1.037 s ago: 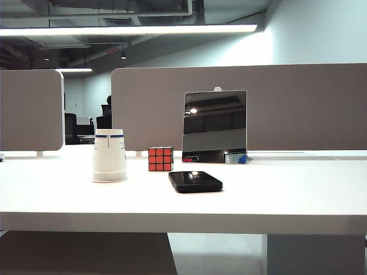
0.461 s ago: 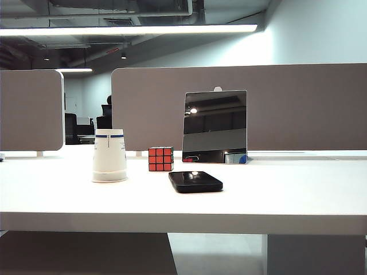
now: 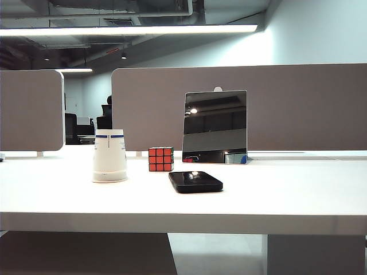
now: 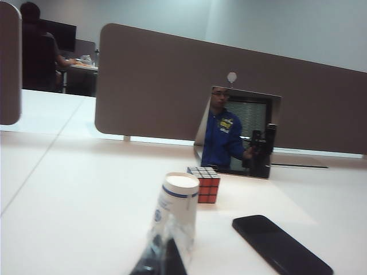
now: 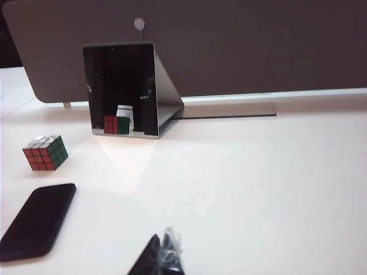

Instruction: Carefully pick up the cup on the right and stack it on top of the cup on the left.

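Colour-wise it's pretty muted here. The surface (image 3: 287, 195) is plain white, and the cup (image 3: 109, 156) on it is white too, with a thin blue band near its top and some small blue print on the side. The cube (image 3: 161, 158) is the loud one: red squares on a black grid facing the exterior camera, with green and white faces showing from the right wrist. The phone (image 3: 195, 181) is glossy black. The mirror (image 3: 215, 126) looks mostly dark with a silvery edge. The dividers (image 3: 298, 106) behind are a flat brownish grey, and the wall is pale blue-grey.
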Available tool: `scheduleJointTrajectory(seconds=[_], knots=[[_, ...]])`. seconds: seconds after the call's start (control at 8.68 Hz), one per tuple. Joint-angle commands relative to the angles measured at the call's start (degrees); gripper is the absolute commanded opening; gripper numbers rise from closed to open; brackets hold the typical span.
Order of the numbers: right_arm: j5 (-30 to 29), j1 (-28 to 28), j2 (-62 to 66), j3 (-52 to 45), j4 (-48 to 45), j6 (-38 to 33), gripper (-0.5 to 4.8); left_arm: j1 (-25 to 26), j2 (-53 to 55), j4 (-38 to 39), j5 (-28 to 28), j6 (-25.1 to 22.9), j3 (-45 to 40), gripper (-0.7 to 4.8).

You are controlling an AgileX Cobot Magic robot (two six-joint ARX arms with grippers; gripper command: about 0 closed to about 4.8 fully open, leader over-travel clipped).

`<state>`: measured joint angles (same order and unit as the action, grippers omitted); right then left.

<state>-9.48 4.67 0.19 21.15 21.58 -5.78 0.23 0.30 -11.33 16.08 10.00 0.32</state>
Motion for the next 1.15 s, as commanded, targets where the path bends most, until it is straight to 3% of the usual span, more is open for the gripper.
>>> scheduleJointTrajectory(seconds=[0.12, 0.23, 0.81, 1.04, 1.15], knots=[[-7.7, -0.3, -0.1, -9.2, -8.5, -0.8, -0.06, 0.0, 0.0, -0.7, 2.0, 0.1, 0.1, -0.06], [-12.8, -0.3, -0.1, -15.1, -17.6, -4.5, -0.06, 0.0, 0.0, 0.1, 2.2, 0.1, 0.1, -0.06], [-16.2, -0.4, -0.2, -21.0, -19.7, -7.5, -0.06, 0.0, 0.0, 0.3, 2.2, 0.1, 0.1, -0.06], [-14.4, -1.6, -0.2, -21.0, -22.4, -7.5, -0.06, 0.0, 0.0, 1.5, 2.2, 0.1, 0.1, -0.06], [-7.5, -8.5, -0.2, -21.0, -22.4, -7.3, -0.06, 0.0, 0.0, 1.7, 2.2, 0.1, 0.1, -0.06]])
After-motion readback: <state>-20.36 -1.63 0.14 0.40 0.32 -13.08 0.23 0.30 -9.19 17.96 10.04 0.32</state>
